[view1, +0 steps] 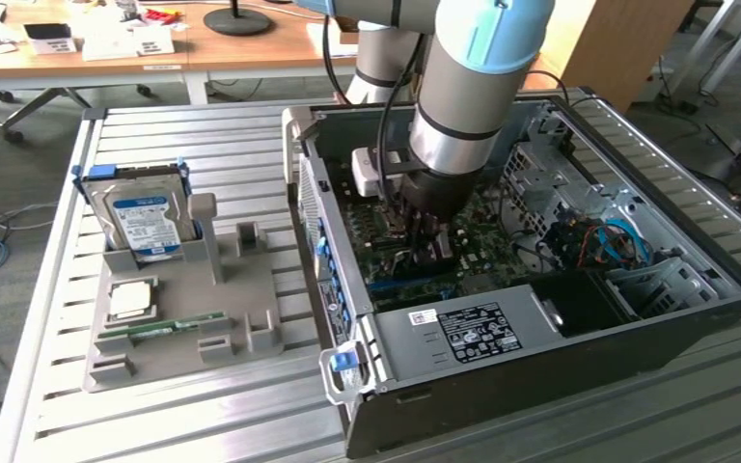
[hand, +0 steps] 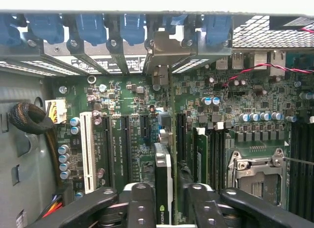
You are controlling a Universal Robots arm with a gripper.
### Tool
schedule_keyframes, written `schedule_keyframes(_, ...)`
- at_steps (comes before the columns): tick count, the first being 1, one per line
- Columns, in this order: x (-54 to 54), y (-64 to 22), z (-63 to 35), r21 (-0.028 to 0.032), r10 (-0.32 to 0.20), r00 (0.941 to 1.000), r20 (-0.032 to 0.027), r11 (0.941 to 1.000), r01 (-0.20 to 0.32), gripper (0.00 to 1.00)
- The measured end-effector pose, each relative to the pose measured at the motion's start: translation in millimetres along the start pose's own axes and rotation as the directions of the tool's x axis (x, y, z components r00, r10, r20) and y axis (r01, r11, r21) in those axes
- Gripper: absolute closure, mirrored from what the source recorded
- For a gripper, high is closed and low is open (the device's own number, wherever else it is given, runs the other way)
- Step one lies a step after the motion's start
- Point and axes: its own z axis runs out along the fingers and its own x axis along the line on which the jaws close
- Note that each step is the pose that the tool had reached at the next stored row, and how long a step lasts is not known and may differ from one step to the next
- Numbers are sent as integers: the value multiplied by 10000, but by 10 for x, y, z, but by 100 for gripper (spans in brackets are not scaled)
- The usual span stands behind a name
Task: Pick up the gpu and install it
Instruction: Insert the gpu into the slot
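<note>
Inside the open computer case my gripper reaches down over the green motherboard. Seen edge-on in the wrist view, the gpu is a thin dark card standing upright between my two black fingers, and my gripper is shut on it. The card runs toward the case's rear wall, where its silver end bracket sits against a slot opening. It stands in line with a black expansion slot. I cannot tell whether its lower edge is in the slot.
A grey holder tray at the exterior view's left carries a blue-labelled hard drive, a processor chip and a green memory stick. Blue slot latches, a white slot, the processor socket and cables surround the card.
</note>
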Motion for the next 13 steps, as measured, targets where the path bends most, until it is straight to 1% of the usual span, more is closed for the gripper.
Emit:
schedule_keyframes(1, 1, 0, -1, 0, -1, 10000, -7, 10000, 1, 67)
schedule_keyframes(2, 1, 0, -1, 0, -1, 10000, -4, 10000, 1, 73)
schedule_keyframes(13, 0, 0, 1, 1, 0, 10000, 0, 10000, 0, 73)
